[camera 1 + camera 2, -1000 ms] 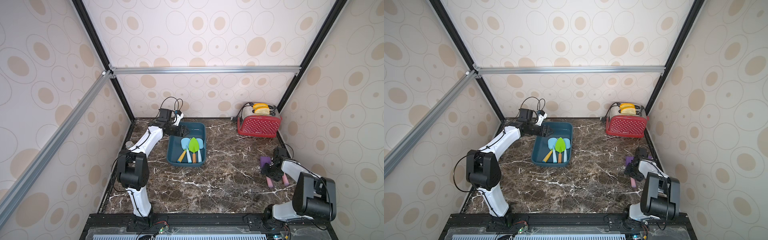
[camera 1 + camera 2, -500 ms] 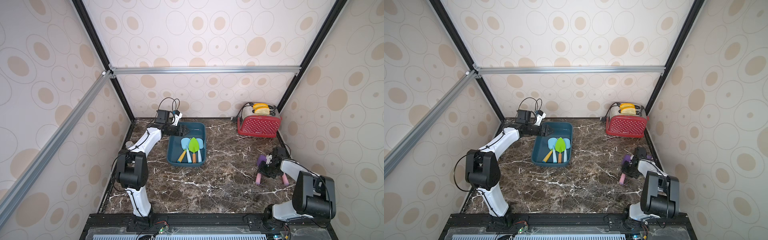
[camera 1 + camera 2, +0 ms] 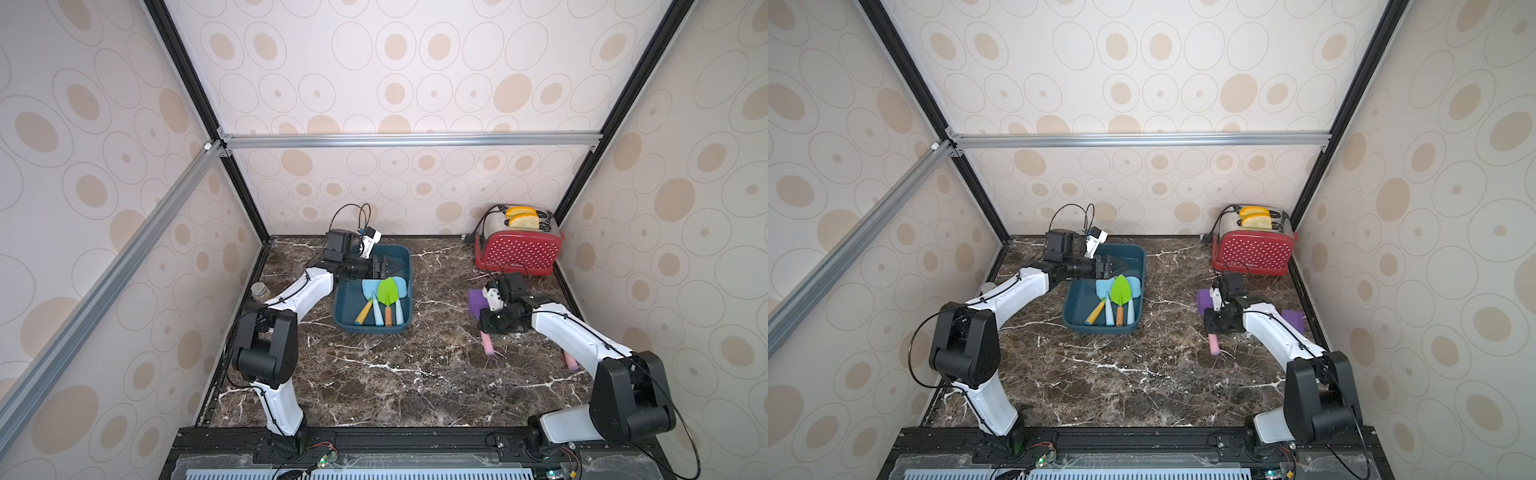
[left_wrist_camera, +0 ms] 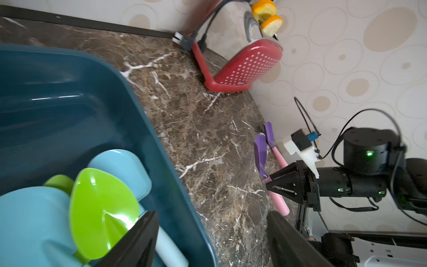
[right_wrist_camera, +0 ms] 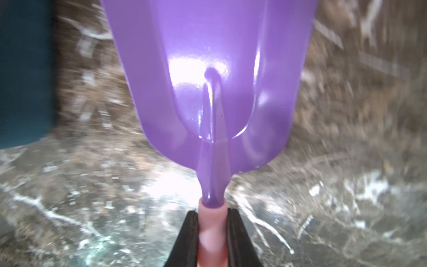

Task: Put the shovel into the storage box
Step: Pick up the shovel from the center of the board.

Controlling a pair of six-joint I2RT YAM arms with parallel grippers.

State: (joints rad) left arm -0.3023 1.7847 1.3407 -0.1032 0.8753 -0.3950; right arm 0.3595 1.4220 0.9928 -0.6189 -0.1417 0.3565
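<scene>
Since a second before, the right gripper (image 5: 212, 215) had snapped shut on the pink handle (image 5: 211, 233) of the purple shovel (image 3: 475, 301) and carried it some way toward the box (image 3: 344, 307), though it was still well short of it. From where I stood the job looked partly done. Four shovels (image 3: 388, 293) already lay inside the box. This one sat in the grip, out on the side of the box away from the left arm. A second shovel (image 3: 1292, 319) lay on the table (image 3: 415, 374) farther from the box again. What remained, I judged, was to bring the held one over the box's rim and let go, then fetch the last. The right jaws were pinched narrow on the handle just below the blade (image 5: 208, 81), which pointed ahead of them. Whether the handle's tail end was clear of the table I couldn't tell. The left gripper (image 4: 211, 215) hung over the box's far end, jaws spread wide, holding nothing.
</scene>
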